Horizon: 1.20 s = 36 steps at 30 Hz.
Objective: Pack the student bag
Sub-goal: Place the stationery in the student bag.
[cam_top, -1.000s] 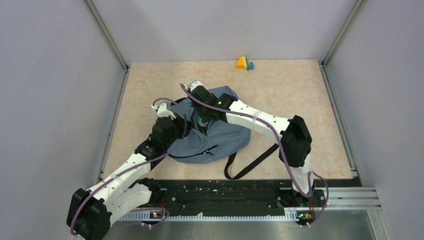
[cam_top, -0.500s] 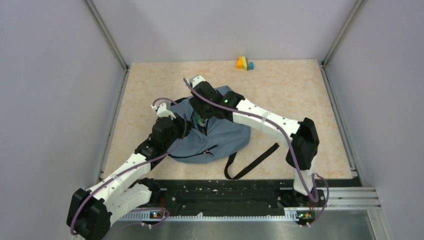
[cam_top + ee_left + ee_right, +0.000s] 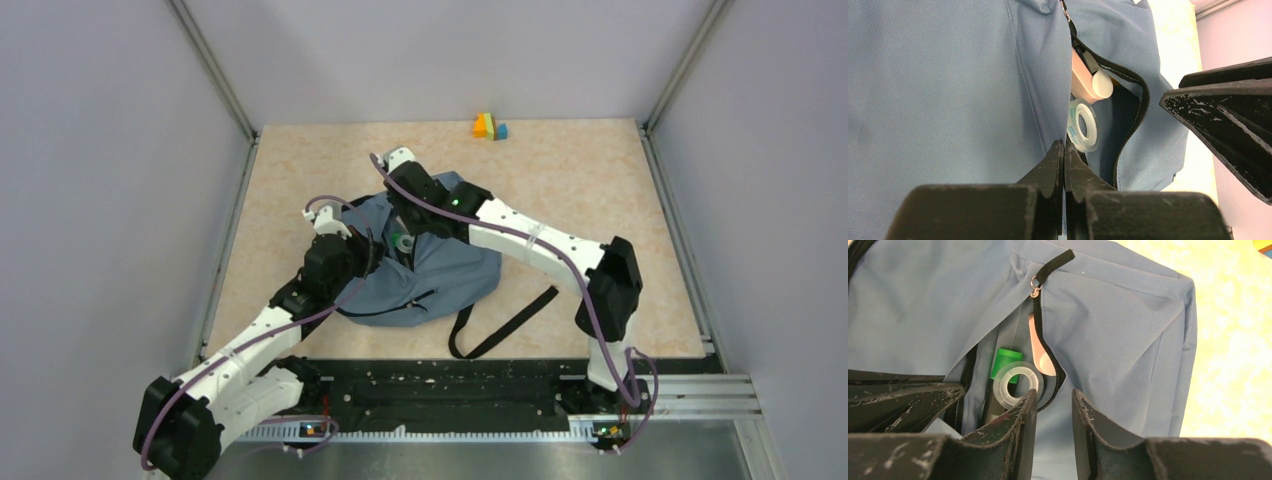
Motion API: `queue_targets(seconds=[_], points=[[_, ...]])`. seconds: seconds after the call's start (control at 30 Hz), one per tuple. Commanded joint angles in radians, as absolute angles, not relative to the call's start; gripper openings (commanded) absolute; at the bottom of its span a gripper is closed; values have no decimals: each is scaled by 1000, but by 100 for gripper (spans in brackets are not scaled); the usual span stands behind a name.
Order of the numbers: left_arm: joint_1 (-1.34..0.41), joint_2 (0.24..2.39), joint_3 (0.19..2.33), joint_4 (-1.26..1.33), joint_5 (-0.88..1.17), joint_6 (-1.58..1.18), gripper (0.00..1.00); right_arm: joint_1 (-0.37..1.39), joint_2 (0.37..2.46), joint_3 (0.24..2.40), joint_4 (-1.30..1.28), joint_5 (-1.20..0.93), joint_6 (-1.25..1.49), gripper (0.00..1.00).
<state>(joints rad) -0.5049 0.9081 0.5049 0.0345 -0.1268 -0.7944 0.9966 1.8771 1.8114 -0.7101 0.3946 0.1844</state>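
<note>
Beige mottled desk (image 3: 600, 180) inside a plain grey-walled enclosure, with metal rails up the corners. At the far edge, a small cluster of orange, yellow and blue blocks (image 3: 490, 126), well apart from everything else.

Mid-desk, towards the left arm: large soft dusty-blue fabric student bag (image 3: 445, 275). Lies flat, with a black strap (image 3: 505, 322) trailing toward the near edge.

Left tool (image 3: 1064, 150): pinched fully shut on the fabric lip of the bag's zip opening. Right tool (image 3: 1053, 407): narrow gap, nothing between the fingers; hangs over the same opening. Inside the opening: clear plastic tape ring (image 3: 1015, 382) just beside one right-tool finger, green-capped dark marker (image 3: 1007, 364), flat pink piece (image 3: 1039, 354).

Versus a second ago: right elbow swung outward to the right, right wrist shifted slightly upward over the bag. Left arm, bag and strap unchanged.

Hard to make out:
- Tips of both tools hidden under the wrists in the overhead view.
- Far part of the bag covered by the right arm.
- Depth of the opening too dark to read.
- Pink piece not identifiable.
- Cannot tell whether the tape ring touches the finger.
</note>
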Motion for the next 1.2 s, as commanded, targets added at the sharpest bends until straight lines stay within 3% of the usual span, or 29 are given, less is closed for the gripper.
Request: queue_targets(seconds=[0.0, 0.27, 0.37, 0.7, 1.07, 1.17], points=[[-493, 890, 533, 100, -140, -787, 0, 1007, 1907, 1816, -681, 453, 169, 29], [-493, 888, 533, 98, -140, -788, 0, 1006, 1957, 1832, -682, 439, 164, 26], [-494, 885, 534, 96, -142, -786, 0, 1007, 1958, 1838, -679, 422, 169, 0], [-494, 885, 530, 95, -149, -783, 0, 1023, 1933, 1778, -546, 53, 265, 0], [-492, 885, 523, 97, -143, -788, 0, 1023, 1954, 1816, -588, 116, 249, 0], [-490, 875, 524, 88, -145, -786, 0, 1013, 1934, 1859, -614, 149, 227, 18]])
